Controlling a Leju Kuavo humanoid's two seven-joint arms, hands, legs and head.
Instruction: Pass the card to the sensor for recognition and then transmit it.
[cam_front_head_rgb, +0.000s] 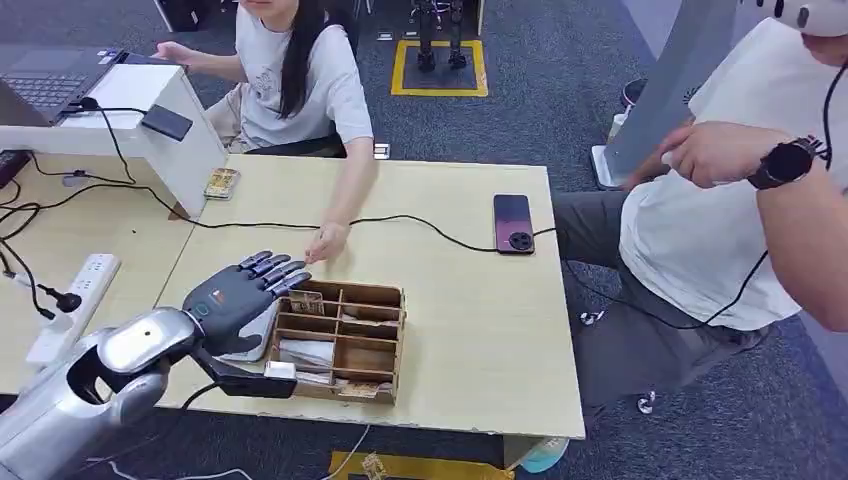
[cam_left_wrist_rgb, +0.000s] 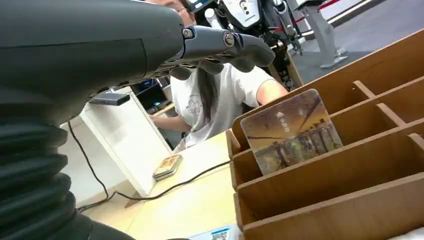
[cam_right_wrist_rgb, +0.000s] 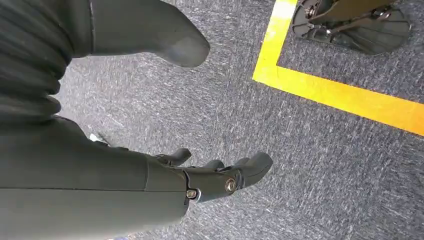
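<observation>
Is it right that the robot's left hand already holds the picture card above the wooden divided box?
Not quite: the left hand is open above the wooden divided box, holding nothing. The left wrist view shows the picture card still standing in a compartment.

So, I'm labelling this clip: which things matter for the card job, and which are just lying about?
Job: left hand, card upright in the wooden organizer, white sensor stand.
Lying about: phone, power strip, laptop.
</observation>
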